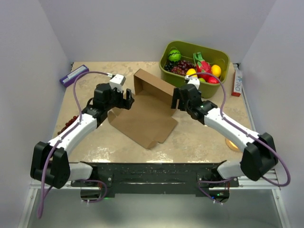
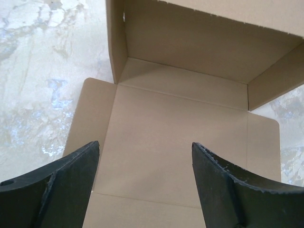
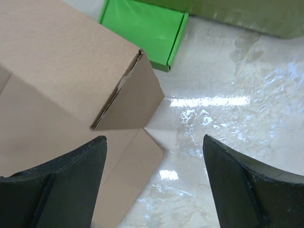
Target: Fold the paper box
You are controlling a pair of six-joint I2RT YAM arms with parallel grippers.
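Partly folded, the paper box (image 1: 142, 118) sits between left claw (image 1: 128, 100) and right claw (image 1: 176, 99) (both gaping, empty). Flanking it likely readies another fold.

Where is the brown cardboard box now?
In the top view the brown cardboard box lies mid-table between the left claw and right claw, the olive-green plastic fruit bin just behind it on the right.

Only illegible lettering on white carton (image 1: 236, 81)
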